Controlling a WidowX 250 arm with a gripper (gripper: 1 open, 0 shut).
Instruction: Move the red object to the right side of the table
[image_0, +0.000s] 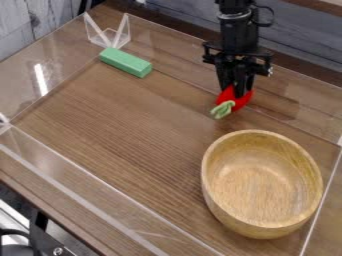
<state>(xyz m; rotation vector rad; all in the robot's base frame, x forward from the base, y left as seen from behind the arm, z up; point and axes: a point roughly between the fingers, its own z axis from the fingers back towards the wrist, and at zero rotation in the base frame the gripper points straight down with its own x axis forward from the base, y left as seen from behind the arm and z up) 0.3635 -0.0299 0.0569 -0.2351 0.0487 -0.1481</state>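
Black end effector (235, 88), reaching down from the upper right of the frame, pinching one red object (233, 99) beyond one wooden bowl (259, 186); one green block (126, 63), upper left

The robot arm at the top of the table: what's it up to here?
The arm's black gripper has its jaws down around the small red object, apparently gripping it, with the light-green stem end pointing away from the jaws. It is just beyond the wooden bowl in the view. The flat green block lies apart, off to the left of the picture.
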